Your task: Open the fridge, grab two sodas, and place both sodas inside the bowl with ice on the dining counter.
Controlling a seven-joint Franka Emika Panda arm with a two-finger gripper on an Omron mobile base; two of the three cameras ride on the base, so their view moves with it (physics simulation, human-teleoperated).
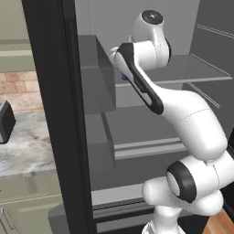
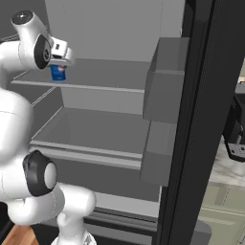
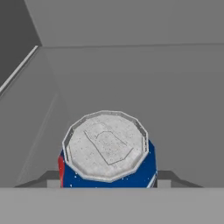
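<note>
A blue soda can (image 2: 58, 72) stands upright on the fridge's upper shelf (image 2: 110, 76) (light grey), near its left end.

One fridge (image 2: 115, 28), doors open. One blue soda can (image 2: 58, 72) on the upper shelf; its grey top (image 3: 105, 144) sits close under the hand camera. Two shelves (image 2: 95, 127) inside. Two door bins (image 2: 162, 86) stacked on the right-hand door, two more (image 1: 96, 87) on the left-hand door. One arm, one gripper (image 2: 60, 60).
</note>
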